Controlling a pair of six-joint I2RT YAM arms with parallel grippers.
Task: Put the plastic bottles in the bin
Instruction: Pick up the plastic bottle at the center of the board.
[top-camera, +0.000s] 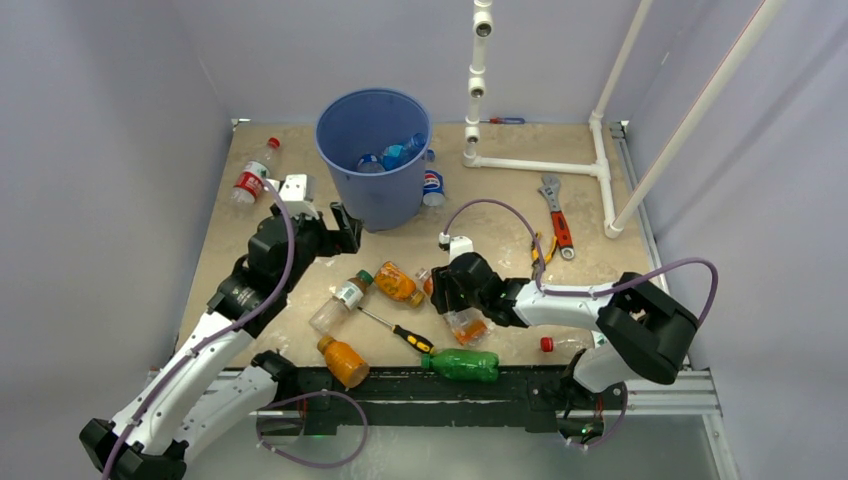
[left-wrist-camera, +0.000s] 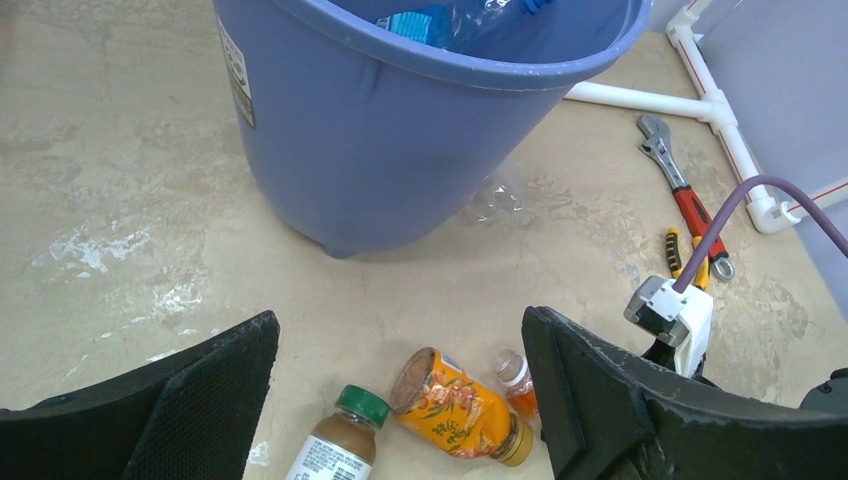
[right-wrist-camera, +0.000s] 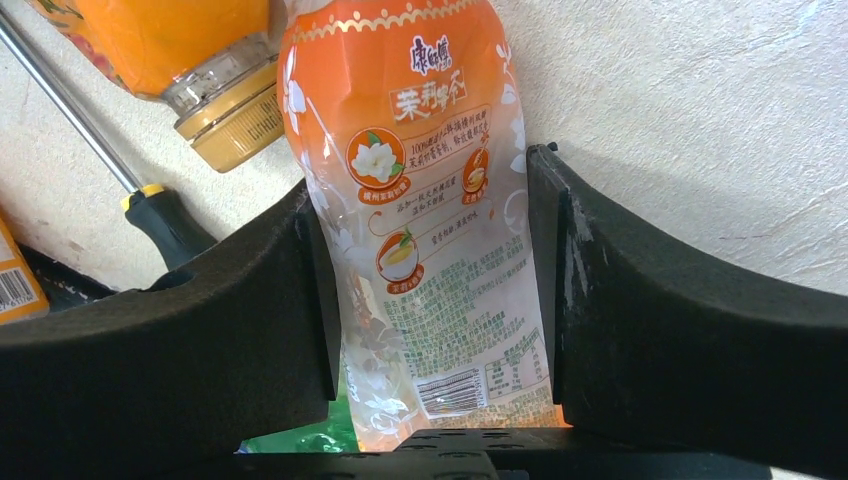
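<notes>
The blue bin (top-camera: 372, 150) stands at the back of the table with some bottles inside; it also fills the top of the left wrist view (left-wrist-camera: 400, 130). My right gripper (top-camera: 452, 292) is shut on an orange-labelled clear bottle (right-wrist-camera: 430, 230) lying on the table, jaws pressed on both its sides. My left gripper (top-camera: 343, 231) is open and empty just in front of the bin, above an orange bottle (left-wrist-camera: 462, 405) and a green-capped bottle (left-wrist-camera: 335, 445). A green bottle (top-camera: 462, 364), another orange bottle (top-camera: 343, 360), a red-labelled bottle (top-camera: 252, 178) and a blue-labelled bottle (top-camera: 432, 186) lie about.
A yellow-and-black screwdriver (top-camera: 400, 330) lies between the front bottles. A red-handled wrench (top-camera: 556, 215) and yellow pliers (top-camera: 540, 250) lie at the right. A white pipe frame (top-camera: 540, 165) stands at the back right. A red-capped clear bottle (top-camera: 562, 346) lies by the right arm.
</notes>
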